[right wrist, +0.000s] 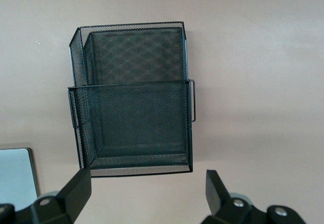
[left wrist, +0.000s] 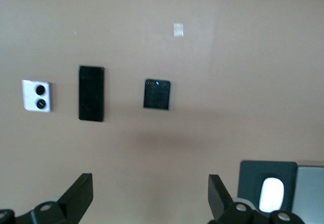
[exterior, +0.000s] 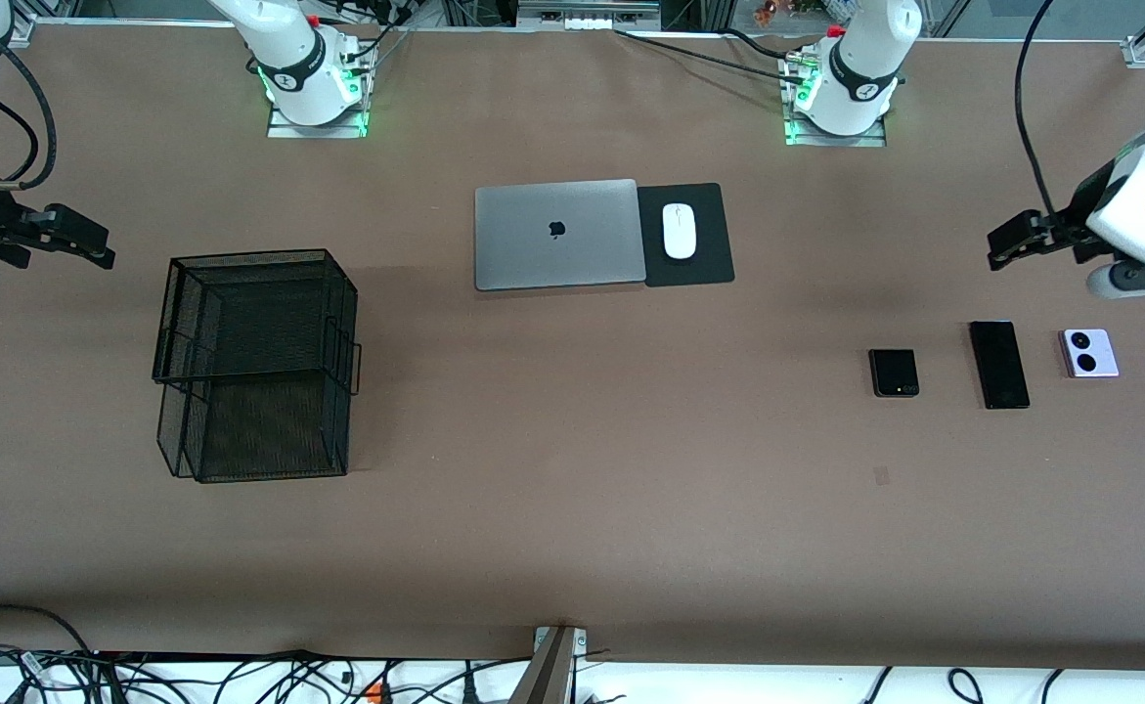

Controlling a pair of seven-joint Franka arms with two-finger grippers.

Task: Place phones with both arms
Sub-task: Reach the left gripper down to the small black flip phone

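Three phones lie in a row on the brown table toward the left arm's end: a small black flip phone (exterior: 894,373) (left wrist: 156,94), a long black slab phone (exterior: 999,364) (left wrist: 91,92) and a lilac-white flip phone (exterior: 1088,353) (left wrist: 37,96) with two black circles. My left gripper (exterior: 997,249) (left wrist: 151,191) hangs open over bare table beside that row and holds nothing. At the right arm's end, my right gripper (exterior: 103,252) (right wrist: 149,191) is also open and empty. It hovers over bare table just beside a black wire-mesh basket (exterior: 254,362) (right wrist: 134,100).
A shut silver laptop (exterior: 555,235) (left wrist: 310,193) (right wrist: 17,178) lies mid-table near the bases. Beside it a white mouse (exterior: 679,231) (left wrist: 271,194) rests on a black pad (exterior: 709,269). A small tape mark (exterior: 881,475) sits nearer the front camera than the phones.
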